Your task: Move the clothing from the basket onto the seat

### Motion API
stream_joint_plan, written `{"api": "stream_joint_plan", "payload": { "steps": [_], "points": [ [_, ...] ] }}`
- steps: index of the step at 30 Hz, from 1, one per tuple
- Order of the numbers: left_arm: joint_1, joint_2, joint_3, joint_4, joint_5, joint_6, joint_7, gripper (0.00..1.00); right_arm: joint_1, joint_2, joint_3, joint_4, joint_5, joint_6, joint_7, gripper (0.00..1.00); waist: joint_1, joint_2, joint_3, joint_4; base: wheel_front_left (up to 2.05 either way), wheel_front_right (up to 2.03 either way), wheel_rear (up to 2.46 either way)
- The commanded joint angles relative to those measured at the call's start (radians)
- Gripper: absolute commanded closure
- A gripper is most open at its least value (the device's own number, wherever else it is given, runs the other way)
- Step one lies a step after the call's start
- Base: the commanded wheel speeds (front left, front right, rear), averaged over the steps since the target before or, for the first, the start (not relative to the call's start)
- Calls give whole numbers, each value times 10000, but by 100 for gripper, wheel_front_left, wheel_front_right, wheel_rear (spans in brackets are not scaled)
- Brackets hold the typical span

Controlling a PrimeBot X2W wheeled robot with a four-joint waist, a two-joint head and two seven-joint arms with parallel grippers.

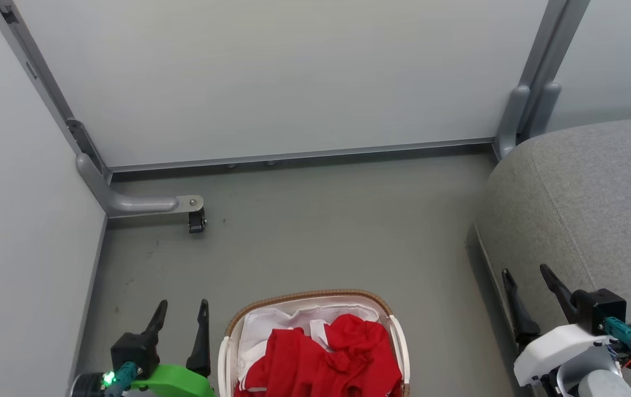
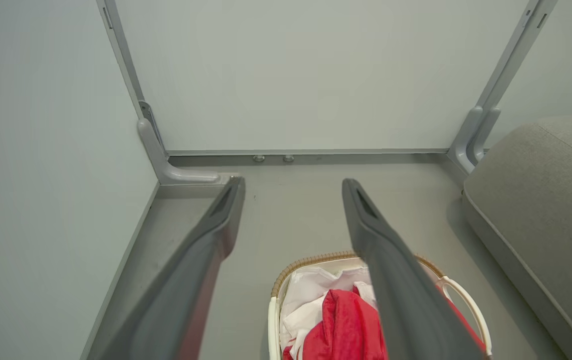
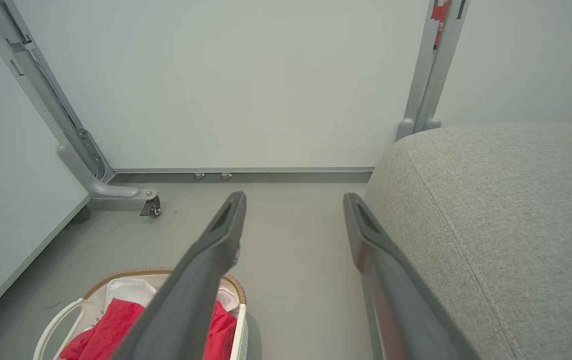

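Red clothing point(image 1: 326, 358) lies bunched in the basket point(image 1: 309, 296), a cream oval with a brown woven rim and white liner, at the bottom centre of the head view. My left gripper point(image 1: 182, 311) stands open just left of the basket, nothing between its fingers. My right gripper point(image 1: 527, 275) is open at the left edge of the grey seat point(image 1: 596, 204), which fills the right side. The left wrist view looks down on the clothing point(image 2: 345, 325) and basket point(image 2: 310, 260) between my open fingers. The right wrist view has the basket point(image 3: 131, 273) at lower left and the seat point(image 3: 505, 210) on the right.
Pale partition panels close the space at the back and left. A grey metal foot with a small black caster point(image 1: 197, 220) juts onto the grey-green floor point(image 1: 321, 231) at the left. A post base point(image 1: 513, 118) stands beside the seat's far corner.
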Motion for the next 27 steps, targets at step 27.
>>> {"api": "stream_joint_plan", "payload": {
  "steps": [27],
  "points": [
    [-4468, 276, -2261, 4625, -16, -40, -238, 0, -2581, 430, 1384, -1649, -120, -3, -265, 0, 0, -1, 5403, -2422, 0, 0, 0]
  ]
}}
